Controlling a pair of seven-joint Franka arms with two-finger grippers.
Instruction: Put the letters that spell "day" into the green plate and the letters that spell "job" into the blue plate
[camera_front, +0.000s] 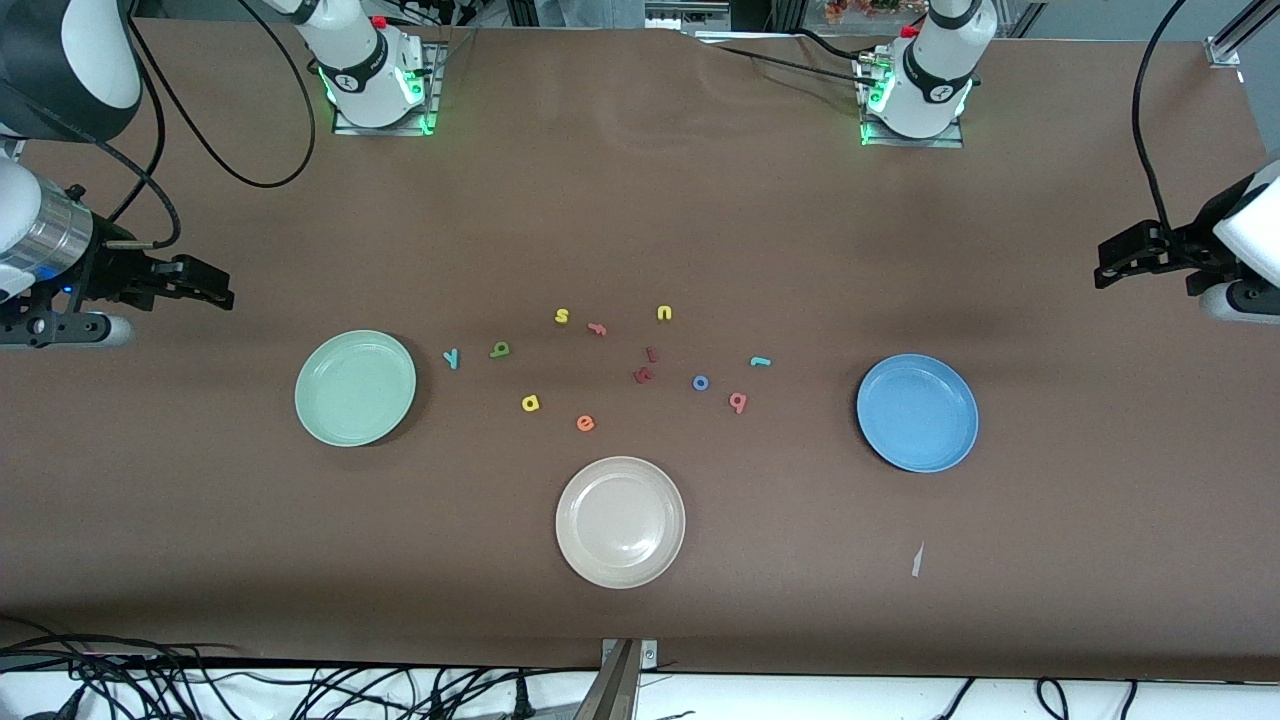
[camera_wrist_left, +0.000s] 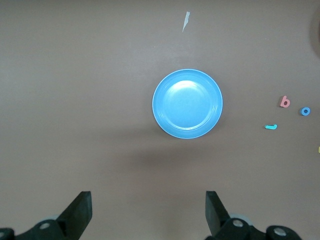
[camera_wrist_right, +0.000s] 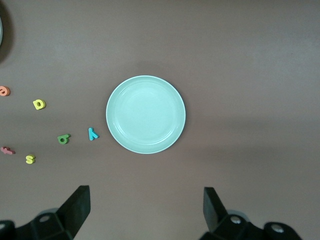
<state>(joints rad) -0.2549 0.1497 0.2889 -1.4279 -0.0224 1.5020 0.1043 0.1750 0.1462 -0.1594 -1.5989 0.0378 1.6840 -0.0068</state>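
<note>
Sorting not yet begun: right hand (camera_front: 205, 285) spread and empty, up by the green plate (camera_front: 355, 387), day letters (camera_front: 452, 358) beside it, job letters (camera_front: 700, 382) toward the blue plate (camera_front: 917, 412), left hand (camera_front: 1125, 262) likewise spread; next, a descent onto one letter.

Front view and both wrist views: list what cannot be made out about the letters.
- Two dark red letters, front view: too small to read.
- Pink letter, right wrist view: cut by the picture's edge.
- Olive-green letter: rounded with a stem, a or d not certain in either view.
- Left wrist view: only teal j, blue o, red b and a sliver of a yellow letter show.
</note>
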